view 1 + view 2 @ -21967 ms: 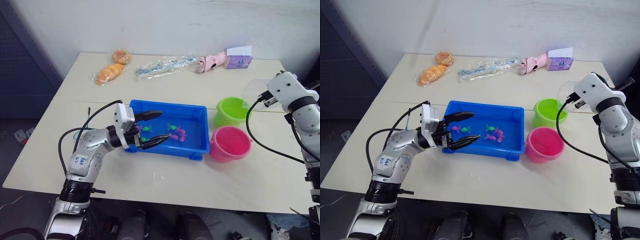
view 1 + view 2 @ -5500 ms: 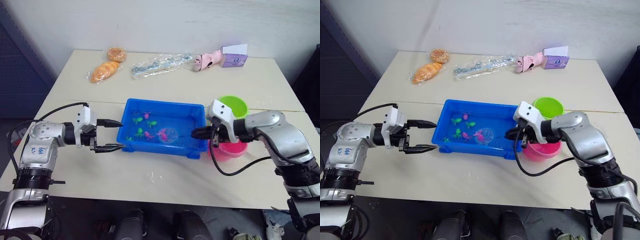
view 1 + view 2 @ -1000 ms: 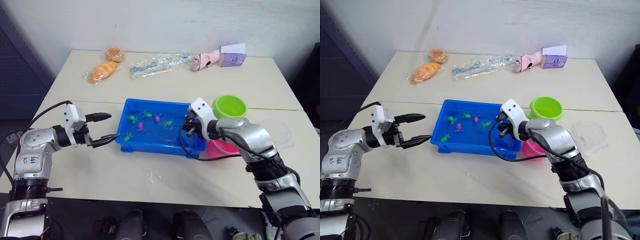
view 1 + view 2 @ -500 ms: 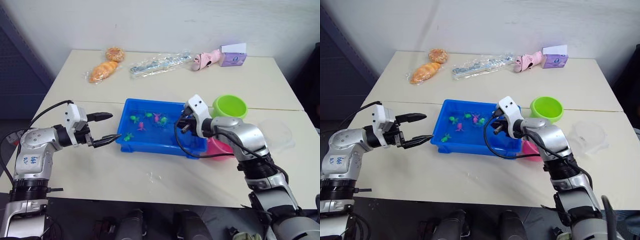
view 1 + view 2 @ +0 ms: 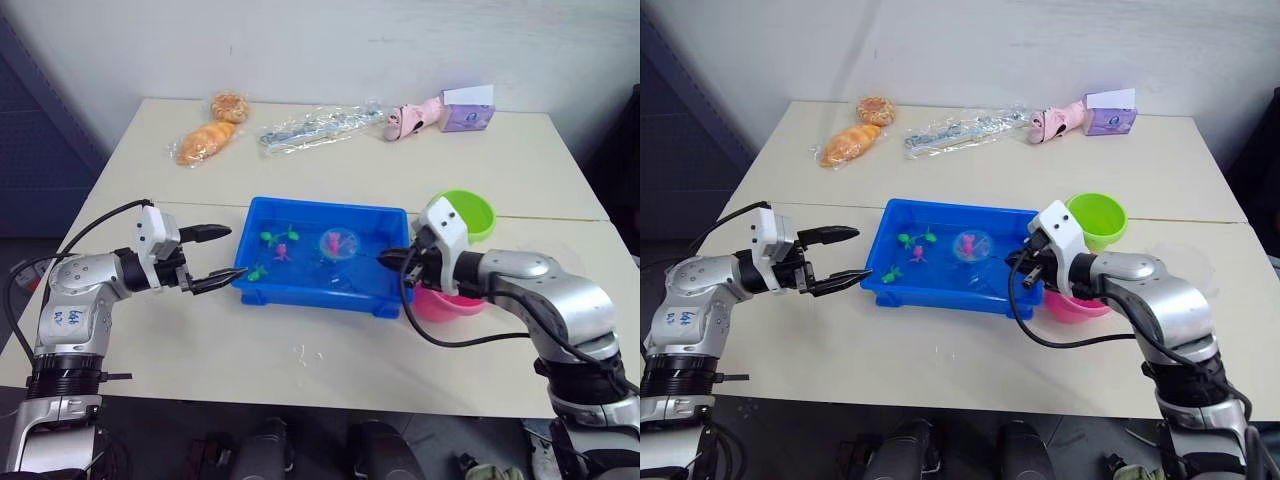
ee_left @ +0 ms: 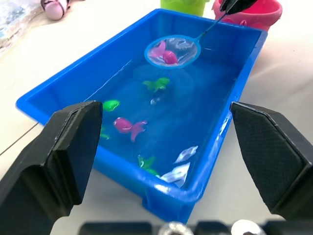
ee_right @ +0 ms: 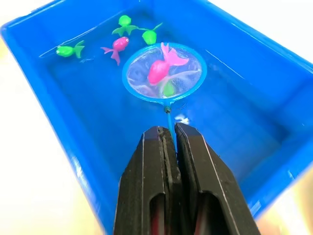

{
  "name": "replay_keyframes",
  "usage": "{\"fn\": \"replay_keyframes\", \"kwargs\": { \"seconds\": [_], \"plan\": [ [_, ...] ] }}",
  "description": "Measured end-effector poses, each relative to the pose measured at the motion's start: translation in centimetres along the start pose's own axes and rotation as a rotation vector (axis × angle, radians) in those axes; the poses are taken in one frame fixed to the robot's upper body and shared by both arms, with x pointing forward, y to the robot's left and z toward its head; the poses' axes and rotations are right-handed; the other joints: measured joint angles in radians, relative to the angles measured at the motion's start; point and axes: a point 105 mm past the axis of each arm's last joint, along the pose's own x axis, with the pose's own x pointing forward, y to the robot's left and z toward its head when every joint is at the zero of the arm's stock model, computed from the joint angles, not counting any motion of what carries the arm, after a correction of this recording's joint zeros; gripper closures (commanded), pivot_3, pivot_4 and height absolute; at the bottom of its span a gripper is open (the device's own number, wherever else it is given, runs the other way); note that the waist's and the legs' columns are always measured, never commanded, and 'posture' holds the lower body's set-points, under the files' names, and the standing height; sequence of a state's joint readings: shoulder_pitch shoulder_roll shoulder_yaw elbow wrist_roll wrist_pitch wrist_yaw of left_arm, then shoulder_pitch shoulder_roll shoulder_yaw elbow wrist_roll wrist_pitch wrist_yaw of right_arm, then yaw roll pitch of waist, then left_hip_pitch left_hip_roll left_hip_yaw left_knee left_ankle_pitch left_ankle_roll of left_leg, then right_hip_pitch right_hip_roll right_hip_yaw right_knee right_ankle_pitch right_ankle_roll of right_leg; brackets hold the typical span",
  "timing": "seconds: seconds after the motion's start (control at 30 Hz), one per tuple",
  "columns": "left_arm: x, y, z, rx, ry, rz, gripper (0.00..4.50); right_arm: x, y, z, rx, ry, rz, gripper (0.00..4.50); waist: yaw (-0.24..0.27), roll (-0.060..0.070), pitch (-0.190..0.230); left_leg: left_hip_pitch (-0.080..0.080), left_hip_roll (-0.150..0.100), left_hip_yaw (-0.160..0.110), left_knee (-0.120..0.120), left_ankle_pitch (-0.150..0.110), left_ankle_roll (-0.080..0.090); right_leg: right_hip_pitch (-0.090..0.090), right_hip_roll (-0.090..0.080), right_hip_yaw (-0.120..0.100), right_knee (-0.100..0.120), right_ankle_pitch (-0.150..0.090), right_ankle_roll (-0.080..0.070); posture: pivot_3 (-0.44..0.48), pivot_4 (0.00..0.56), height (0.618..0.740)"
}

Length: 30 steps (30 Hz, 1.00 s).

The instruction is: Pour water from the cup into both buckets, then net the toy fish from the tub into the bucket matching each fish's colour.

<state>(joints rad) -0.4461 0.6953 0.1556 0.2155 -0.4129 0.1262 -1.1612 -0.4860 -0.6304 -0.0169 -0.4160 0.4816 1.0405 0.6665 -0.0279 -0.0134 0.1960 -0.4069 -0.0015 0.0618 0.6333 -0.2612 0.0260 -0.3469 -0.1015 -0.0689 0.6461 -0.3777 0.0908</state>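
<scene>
The blue tub (image 5: 300, 295) sits mid-table with water and several loose toy fish, green (image 7: 67, 50) and pink (image 7: 117, 45). My right gripper (image 7: 168, 134) is shut on the net's thin handle at the tub's right end. The net's (image 7: 164, 72) blue hoop is over the tub's middle with a pink fish (image 7: 159, 68) in its mesh; a green shape shows through the mesh. The green bucket (image 5: 470, 208) and pink bucket (image 5: 445, 303) stand right of the tub, the pink one partly behind my right arm. The clear cup (image 5: 1188, 258) lies further right. My left gripper (image 5: 222, 255) is open just left of the tub.
Along the table's back edge lie two wrapped breads (image 5: 205, 143), a clear plastic bag (image 5: 320, 127), a pink toy (image 5: 415, 118) and a purple box (image 5: 467, 112). A black cable (image 5: 440, 335) loops below my right wrist near the pink bucket.
My right gripper has drawn back toward the tub's right end, and the net's hoop now shows over the tub's middle with a pink fish in it. The left gripper has moved from over the tub's left rim to just left of it.
</scene>
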Motion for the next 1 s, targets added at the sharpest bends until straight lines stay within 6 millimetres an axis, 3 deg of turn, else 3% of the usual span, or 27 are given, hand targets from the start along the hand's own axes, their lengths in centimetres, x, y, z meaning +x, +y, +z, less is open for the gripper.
{"fn": "replay_keyframes", "kwargs": {
  "seconds": [0.23,0.5,0.67,0.8,1.0],
  "plan": [
    [1.3,-0.3,0.7,-0.004,-0.039,-0.071,0.03,-5.0,-0.3,1.0,-0.014,-0.085,-0.087,4.50,0.004,0.000,0.000,0.000,-0.001,-0.001,0.000,0.000,0.000,0.002,0.000,-0.002,-0.001,0.000,0.000,0.000,0.150,0.740],
    [4.5,-2.0,1.7,-0.034,-0.106,-0.239,0.03,-12.8,-0.9,-0.3,-0.040,-0.094,-0.289,4.50,0.033,0.000,0.000,0.001,-0.001,-0.001,0.000,0.000,0.001,0.005,0.001,-0.003,-0.003,0.000,0.000,0.000,0.150,0.740],
    [5.8,-2.7,2.0,-0.040,-0.132,-0.298,0.03,-15.2,-0.7,-3.2,-0.086,0.027,-0.370,4.50,0.033,-0.001,0.000,0.001,-0.001,0.000,0.001,0.001,0.001,0.005,0.002,-0.001,-0.002,0.000,0.001,0.000,0.150,0.740],
    [7.0,-3.2,2.5,-0.043,-0.161,-0.345,0.03,-16.7,-0.9,-4.1,-0.105,0.005,-0.478,4.50,0.028,-0.001,0.000,0.003,-0.001,0.000,0.001,0.002,-0.001,0.005,0.003,-0.001,-0.002,0.000,0.001,0.000,0.150,0.740],
    [7.7,-3.7,2.3,-0.064,-0.176,-0.366,0.03,-16.9,-0.5,-5.9,-0.187,0.045,-0.531,4.50,0.028,-0.001,-0.001,0.004,-0.001,0.000,0.001,0.003,-0.002,0.005,0.003,0.000,-0.003,0.000,0.001,0.000,0.150,0.740]
  ]
}}
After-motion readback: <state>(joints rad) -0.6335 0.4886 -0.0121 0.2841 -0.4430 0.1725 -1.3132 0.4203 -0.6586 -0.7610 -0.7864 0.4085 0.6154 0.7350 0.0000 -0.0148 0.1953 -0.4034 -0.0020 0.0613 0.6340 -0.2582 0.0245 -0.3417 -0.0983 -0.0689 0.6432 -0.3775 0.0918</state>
